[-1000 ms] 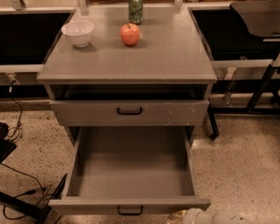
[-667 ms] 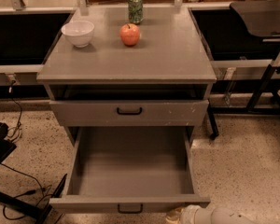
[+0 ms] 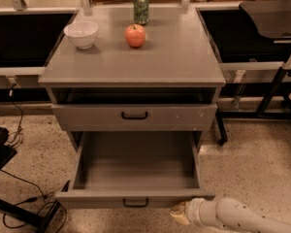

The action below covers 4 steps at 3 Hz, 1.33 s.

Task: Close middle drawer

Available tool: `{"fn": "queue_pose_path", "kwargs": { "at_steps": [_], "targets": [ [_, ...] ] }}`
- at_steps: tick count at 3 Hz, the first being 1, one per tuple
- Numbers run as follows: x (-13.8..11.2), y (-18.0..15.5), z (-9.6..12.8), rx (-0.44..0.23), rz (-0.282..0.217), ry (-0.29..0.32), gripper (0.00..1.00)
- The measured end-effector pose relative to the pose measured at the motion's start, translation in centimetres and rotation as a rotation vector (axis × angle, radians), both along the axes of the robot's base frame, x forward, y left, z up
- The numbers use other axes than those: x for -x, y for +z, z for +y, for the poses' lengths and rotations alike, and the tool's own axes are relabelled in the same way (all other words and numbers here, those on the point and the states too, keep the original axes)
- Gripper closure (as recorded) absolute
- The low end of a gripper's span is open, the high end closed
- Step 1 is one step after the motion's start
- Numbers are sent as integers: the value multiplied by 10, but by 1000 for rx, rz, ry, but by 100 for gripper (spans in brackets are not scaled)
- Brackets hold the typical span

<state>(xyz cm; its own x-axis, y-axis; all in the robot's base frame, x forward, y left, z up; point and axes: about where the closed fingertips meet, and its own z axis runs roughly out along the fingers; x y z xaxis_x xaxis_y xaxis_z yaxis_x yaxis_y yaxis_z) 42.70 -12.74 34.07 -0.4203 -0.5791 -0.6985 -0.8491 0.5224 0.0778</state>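
Note:
The middle drawer (image 3: pixel 136 197) of the grey cabinet is pulled far out and is empty inside. It has a low plain front panel with a small black bar handle (image 3: pixel 136 203). My gripper (image 3: pixel 179 213) comes in from the bottom right on a white arm (image 3: pixel 233 217). Its tan tip sits just below and in front of the right end of the drawer's front panel, close to it or touching it; I cannot tell which.
Above, a taller-fronted drawer (image 3: pixel 135 115) with white specks is slightly open. On the cabinet top (image 3: pixel 174 57) stand a white bowl (image 3: pixel 81 34), a red apple (image 3: pixel 135 35) and a green can (image 3: pixel 141 8). Black cables and a stand (image 3: pixel 19 208) lie on the floor at the left. A dark table leg (image 3: pixel 276 89) stands at the right.
My arm has come further into view from the bottom right, and the gripper has moved slightly up and left toward the drawer front. The drawer stays open.

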Motion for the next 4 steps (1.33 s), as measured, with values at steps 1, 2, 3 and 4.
{"fn": "queue_pose_path", "kwargs": {
  "at_steps": [1,2,3,4],
  "targets": [
    [-5,1,-1,1,-7,1,100],
    [-52,18,-10,17,-51,-3,100],
    [-49,18,-10,17,-51,-3,100],
    [-102,43,-15,34,-102,-3,100]
  ]
}}
